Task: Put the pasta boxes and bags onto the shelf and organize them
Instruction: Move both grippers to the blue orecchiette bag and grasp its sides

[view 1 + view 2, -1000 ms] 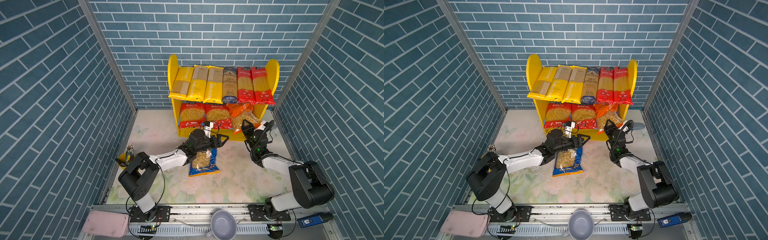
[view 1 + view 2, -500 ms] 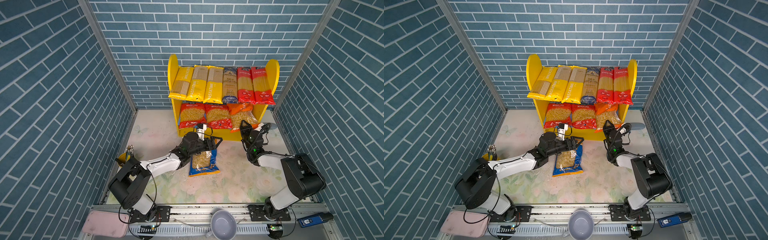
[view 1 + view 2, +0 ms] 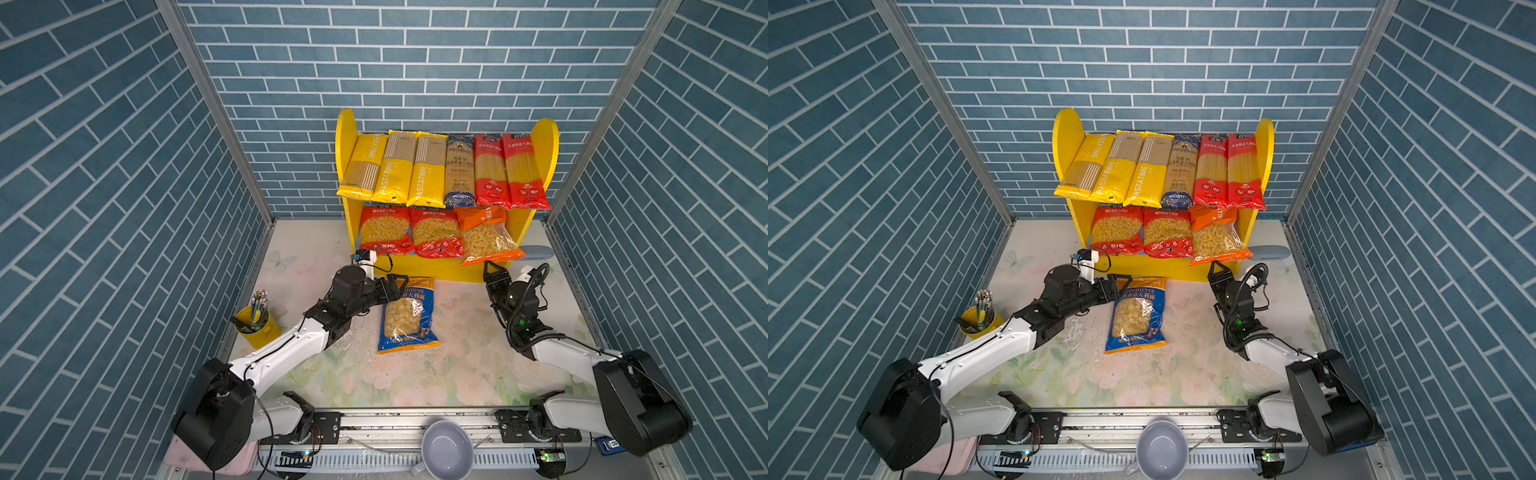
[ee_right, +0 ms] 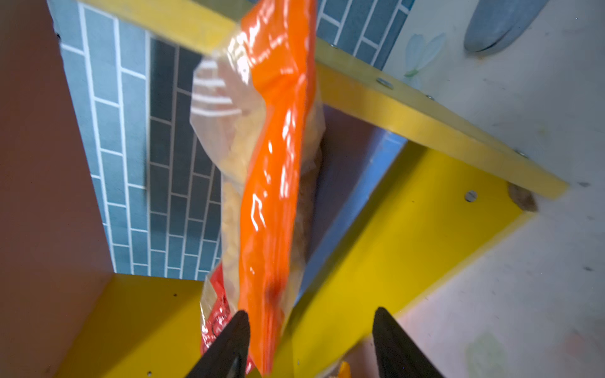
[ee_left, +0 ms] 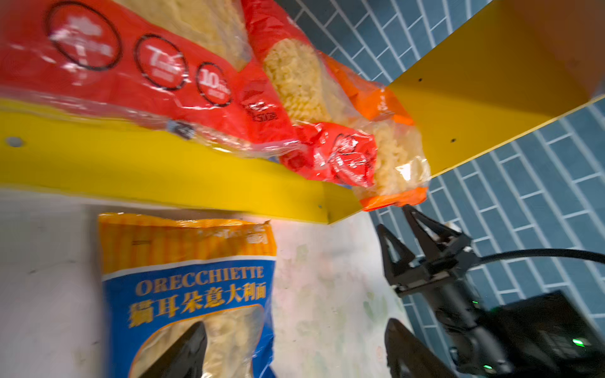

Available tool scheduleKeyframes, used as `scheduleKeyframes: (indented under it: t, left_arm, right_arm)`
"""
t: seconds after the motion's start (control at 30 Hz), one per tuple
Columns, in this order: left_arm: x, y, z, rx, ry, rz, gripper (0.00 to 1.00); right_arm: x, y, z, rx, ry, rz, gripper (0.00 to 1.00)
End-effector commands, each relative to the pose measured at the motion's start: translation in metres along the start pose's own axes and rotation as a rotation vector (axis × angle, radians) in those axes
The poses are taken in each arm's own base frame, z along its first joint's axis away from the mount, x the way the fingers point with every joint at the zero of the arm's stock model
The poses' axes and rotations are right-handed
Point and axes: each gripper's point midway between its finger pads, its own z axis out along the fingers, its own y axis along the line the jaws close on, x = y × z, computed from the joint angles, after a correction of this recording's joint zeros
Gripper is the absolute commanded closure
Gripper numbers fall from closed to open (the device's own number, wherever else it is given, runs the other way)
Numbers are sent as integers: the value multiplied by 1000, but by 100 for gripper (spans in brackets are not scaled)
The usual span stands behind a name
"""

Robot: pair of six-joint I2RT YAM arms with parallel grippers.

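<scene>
Trouble spot first: the orange bag (image 3: 484,237) sat tilted at the 3 o'clock end of the shelf's (image 3: 545,145) lower board. It touched the red bag (image 3: 436,232) beside it, and its bottom edge hung out over the front rail. The right hand (image 3: 492,272) was just below that edge, jaws apart and gripping nothing, so nothing propped the bag (my guess: one bump from there and it slides off onto the tabletop (image 3: 457,365)).

The blue orecchiette bag (image 3: 407,316) lay flat on the tabletop at 6 o'clock from the shelf, the only pack not shelved. The left hand (image 3: 400,286) hovered at its 11 o'clock corner, spread wide with nothing clamped; in the wrist view one finger was over the bag's clear window and the other was off past its edge.

Other worry: a pinch on that slick corner could let the loose pasta sag and pull free. Shoving the blue bag into the full lower row might also knock the orange one out.
</scene>
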Motion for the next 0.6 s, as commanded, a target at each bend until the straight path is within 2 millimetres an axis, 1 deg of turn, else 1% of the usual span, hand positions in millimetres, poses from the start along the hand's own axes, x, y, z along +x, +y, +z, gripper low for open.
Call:
scheduleKeyframes:
  t: [0.0,0.03,0.1,0.17,0.27,0.37,0.43,0.47,0.5,0.57]
  left_arm:
    - [29,55,-14,-247,108,81,14]
    - [33,62,-18,-274,124,73,14]
    - [40,67,-22,-301,151,60,14]
    - [56,82,-27,-339,185,30,14]
    - [71,98,-32,-372,194,-35,14]
    - [78,103,-32,-349,188,-75,13]
    - [83,105,-28,-311,185,-93,13]
    - [85,105,-26,-288,183,-100,13]
    - [87,104,-23,-264,180,-110,13]
    - [90,104,-19,-230,167,-128,13]
  right_arm:
    - [31,-40,-21,127,118,-124,40]
    - [41,-43,-27,153,169,-151,41]
    - [61,-48,-38,213,264,-240,41]
    - [85,-52,-49,246,359,-314,41]
    - [123,-60,-58,270,518,-348,40]
    - [162,-58,-61,246,685,-358,37]
    - [187,-53,-61,216,774,-372,32]
    - [196,-53,-60,209,803,-376,31]
    - [204,-48,-56,186,822,-372,29]
    - [217,-44,-50,158,845,-367,23]
